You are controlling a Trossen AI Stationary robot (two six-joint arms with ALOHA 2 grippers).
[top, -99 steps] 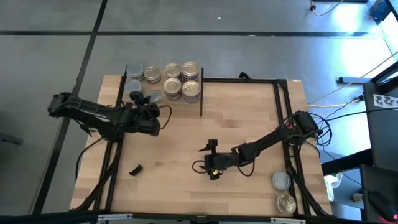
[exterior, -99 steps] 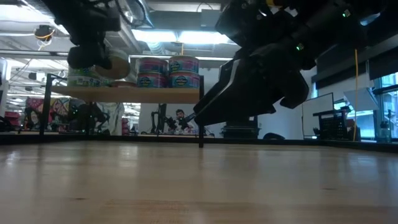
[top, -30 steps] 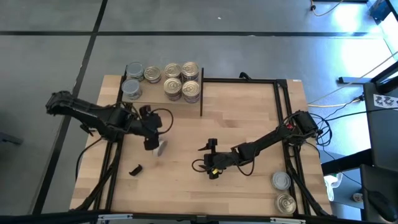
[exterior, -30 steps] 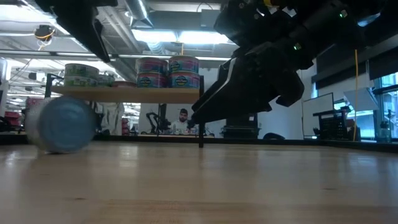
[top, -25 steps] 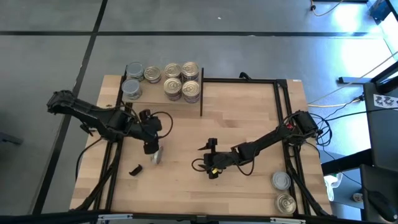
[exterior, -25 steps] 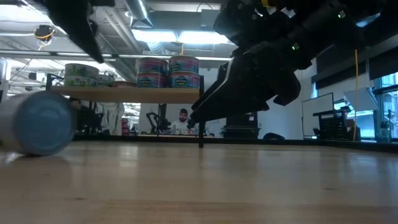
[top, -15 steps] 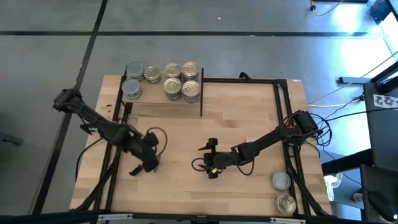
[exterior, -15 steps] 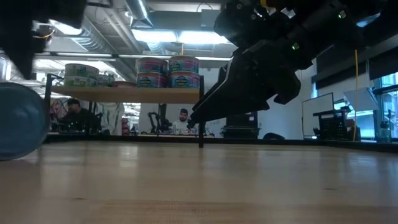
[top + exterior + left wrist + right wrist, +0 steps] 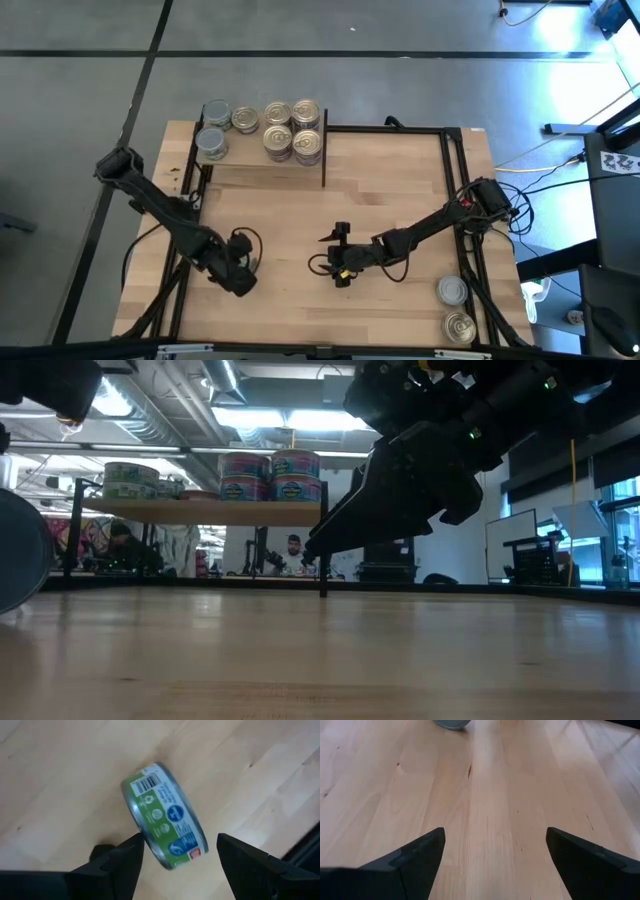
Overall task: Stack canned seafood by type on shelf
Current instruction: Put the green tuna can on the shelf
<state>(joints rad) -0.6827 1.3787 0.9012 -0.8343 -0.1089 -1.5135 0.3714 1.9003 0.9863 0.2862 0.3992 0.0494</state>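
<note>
Two dark arms reach over the big wooden table [image 9: 400, 190]; the shelf [image 9: 265, 165] at eleven o'clock holds stacked tins [image 9: 292, 130]. One green tin [image 9: 165, 837] lies on its edge at seven o'clock, between the spread fingers of the left gripper [image 9: 175, 857], not squeezed; the right gripper [image 9: 340, 262] waits mid-table, fingers apart.

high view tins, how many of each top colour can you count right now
gold-topped tins: 6
silver-grey-topped tins: 3
green-labelled tin on its side, top colour unclear: 1
total: 10 tins counted; any tins beneath others in a stack are hidden from above and not counted
</note>
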